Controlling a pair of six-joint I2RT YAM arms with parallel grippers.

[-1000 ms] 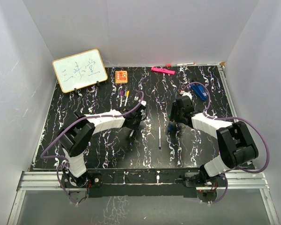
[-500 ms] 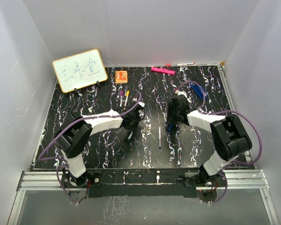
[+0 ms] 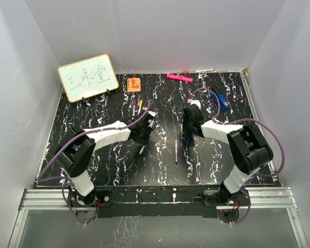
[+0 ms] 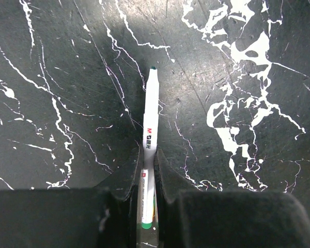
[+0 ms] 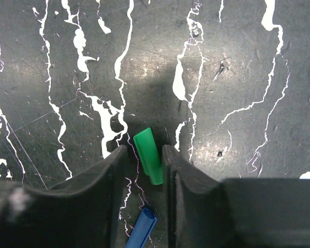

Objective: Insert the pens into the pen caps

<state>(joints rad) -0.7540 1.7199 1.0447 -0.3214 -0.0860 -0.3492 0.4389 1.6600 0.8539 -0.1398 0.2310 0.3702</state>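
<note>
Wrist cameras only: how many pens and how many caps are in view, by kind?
Pens: 1, green pen
Caps: 2, green cap, blue cap
Total: 3

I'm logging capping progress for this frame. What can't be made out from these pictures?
Right wrist view: whether the right gripper grips the green cap; side gaps too narrow to judge.
Right wrist view: the blue piece, cut by the bottom edge; pen or cap unclear.
Top view: far pens too small to tell if capped.
</note>
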